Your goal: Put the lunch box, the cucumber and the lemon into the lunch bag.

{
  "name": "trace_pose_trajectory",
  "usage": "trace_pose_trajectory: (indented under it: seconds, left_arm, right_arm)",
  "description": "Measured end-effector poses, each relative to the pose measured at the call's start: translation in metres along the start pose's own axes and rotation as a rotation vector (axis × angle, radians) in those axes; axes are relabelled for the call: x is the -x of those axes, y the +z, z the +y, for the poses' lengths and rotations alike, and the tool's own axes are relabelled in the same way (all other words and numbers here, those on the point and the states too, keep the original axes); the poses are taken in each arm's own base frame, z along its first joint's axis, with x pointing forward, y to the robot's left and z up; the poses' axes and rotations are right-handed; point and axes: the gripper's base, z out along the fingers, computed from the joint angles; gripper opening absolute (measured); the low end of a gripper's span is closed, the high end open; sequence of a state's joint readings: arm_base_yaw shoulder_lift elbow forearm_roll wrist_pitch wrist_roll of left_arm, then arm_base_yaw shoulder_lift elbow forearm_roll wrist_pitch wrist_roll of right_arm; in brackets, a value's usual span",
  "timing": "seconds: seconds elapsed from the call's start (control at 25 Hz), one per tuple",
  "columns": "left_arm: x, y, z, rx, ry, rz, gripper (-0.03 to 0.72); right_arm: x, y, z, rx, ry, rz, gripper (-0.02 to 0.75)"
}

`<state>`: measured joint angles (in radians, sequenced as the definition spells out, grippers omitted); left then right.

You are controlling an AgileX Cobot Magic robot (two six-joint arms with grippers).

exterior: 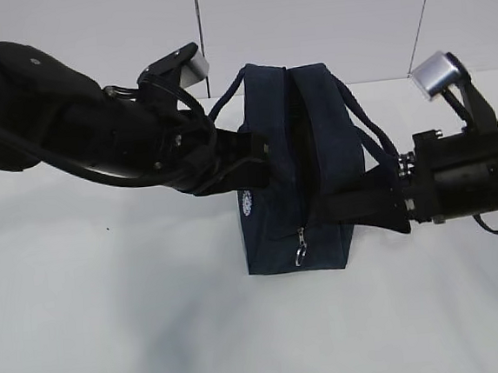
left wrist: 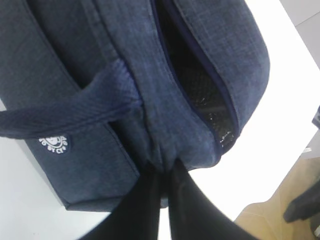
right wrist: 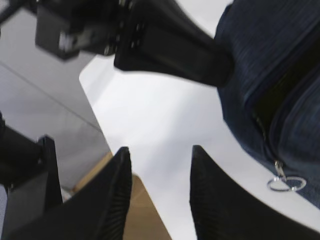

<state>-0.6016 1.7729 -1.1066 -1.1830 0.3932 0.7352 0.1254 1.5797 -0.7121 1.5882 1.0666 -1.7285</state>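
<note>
The navy lunch bag (exterior: 315,146) stands upright mid-table, its top zipper open on a dark inside (left wrist: 200,90). Its ring pull (exterior: 301,253) hangs at the front end, near the white logo (exterior: 248,202). My left gripper (exterior: 260,164) is shut on the fabric of the bag's left top edge (left wrist: 164,165), beside a handle (left wrist: 75,117). My right gripper (exterior: 347,206) is at the bag's right side. In the right wrist view it (right wrist: 160,150) is open and empty, with the bag (right wrist: 280,75) off to its right. The lunch box, cucumber and lemon are out of view.
The white table (exterior: 112,321) runs to a pale wall (exterior: 321,14) at the back. The wrist views show the table's edge with brown floor below (right wrist: 145,215). The left arm's gripper (right wrist: 170,50) crosses the top of the right wrist view.
</note>
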Motion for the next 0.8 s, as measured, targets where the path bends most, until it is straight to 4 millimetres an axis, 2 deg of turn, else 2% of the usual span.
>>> trace_pose_trajectory:
  seconds: [0.16,0.44,0.8]
  left_arm:
    - [-0.001,0.0,-0.001,-0.01,0.0,0.011,-0.006]
    - [-0.003,0.0,-0.003,-0.03,0.005,0.036,-0.006]
    - [-0.003,0.0,-0.002,-0.026,0.005,0.032,-0.006]
  right_arm:
    - [0.003,0.0,-0.003,-0.028,-0.004,-0.035,0.302]
    - [0.005,-0.001,-0.013,-0.147,-0.153,-0.049,0.302]
    - [0.007,-0.002,-0.015,-0.175,-0.162,-0.061,0.302]
